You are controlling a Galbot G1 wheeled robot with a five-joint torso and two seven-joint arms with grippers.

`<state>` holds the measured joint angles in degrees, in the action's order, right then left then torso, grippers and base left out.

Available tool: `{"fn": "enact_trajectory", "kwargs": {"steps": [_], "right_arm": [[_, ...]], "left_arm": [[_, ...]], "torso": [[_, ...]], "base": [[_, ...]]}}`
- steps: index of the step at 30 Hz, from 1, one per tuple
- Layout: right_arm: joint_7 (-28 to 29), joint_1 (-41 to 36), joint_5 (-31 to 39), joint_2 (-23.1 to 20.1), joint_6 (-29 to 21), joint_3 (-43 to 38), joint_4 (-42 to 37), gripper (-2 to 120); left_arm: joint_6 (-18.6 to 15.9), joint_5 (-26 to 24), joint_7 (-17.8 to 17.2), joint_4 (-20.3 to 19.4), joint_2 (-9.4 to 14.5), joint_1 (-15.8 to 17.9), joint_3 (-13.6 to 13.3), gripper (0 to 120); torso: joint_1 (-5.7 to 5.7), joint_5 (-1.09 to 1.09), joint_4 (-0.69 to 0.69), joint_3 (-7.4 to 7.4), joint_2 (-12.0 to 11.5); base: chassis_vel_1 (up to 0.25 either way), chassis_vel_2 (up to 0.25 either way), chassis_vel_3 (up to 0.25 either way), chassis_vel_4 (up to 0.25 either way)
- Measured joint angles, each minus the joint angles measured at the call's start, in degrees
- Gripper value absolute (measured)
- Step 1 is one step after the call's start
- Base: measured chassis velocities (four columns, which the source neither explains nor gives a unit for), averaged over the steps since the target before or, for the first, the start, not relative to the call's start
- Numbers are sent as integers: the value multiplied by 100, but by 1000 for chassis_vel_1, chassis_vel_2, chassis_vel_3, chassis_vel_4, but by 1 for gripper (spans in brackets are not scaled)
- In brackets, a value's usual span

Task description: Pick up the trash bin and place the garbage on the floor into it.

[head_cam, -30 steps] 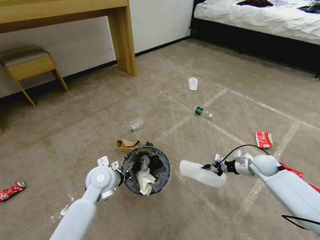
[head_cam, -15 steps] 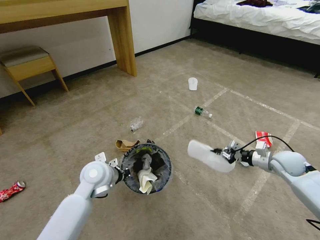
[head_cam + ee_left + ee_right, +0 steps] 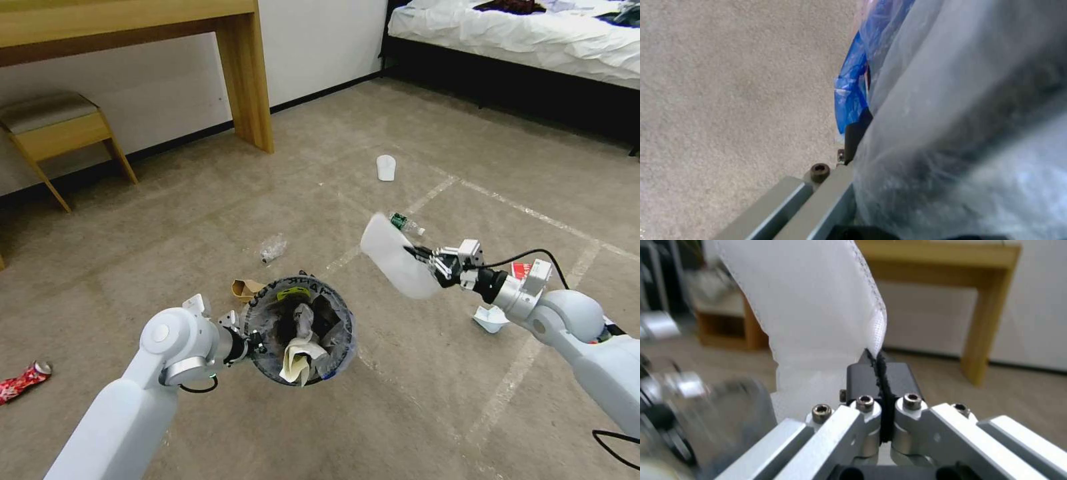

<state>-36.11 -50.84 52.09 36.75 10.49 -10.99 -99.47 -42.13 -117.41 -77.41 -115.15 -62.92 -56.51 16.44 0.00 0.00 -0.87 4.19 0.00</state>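
Both tools stay clamped: right tool [image 3: 419, 257] has raised the slipper [image 3: 393, 260]; left tool [image 3: 257, 343] the trash bin [image 3: 300, 330].

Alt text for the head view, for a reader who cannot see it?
Right gripper holds a white slipper in the air beside the trash bin, which the left gripper holds at the rim. Litter dots the floor: bottles, another slipper, cardboard, red wrappers.

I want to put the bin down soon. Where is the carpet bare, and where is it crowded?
Bare: the floor below the trash bin, and between the stool and the red can. Crowded: beyond the bin, at the cardboard and clear bottle.
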Motion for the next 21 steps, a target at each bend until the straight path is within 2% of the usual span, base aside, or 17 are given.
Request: {"fn": "enact_trajectory", "kwargs": {"steps": [8,21], "right_arm": [[-160,178,934,118,162,292,-958,0],[-483,153,1044,275,190,680,-1624,0]], "left_arm": [[0,20,30,164,-110,43,-172,0],[0,231,49,303,-367,38,-386,0]], "torso": [[0,-1,1,0,0],[0,0,2,0,0]], "base": [[0,0,0,0],[0,0,0,0]]}}
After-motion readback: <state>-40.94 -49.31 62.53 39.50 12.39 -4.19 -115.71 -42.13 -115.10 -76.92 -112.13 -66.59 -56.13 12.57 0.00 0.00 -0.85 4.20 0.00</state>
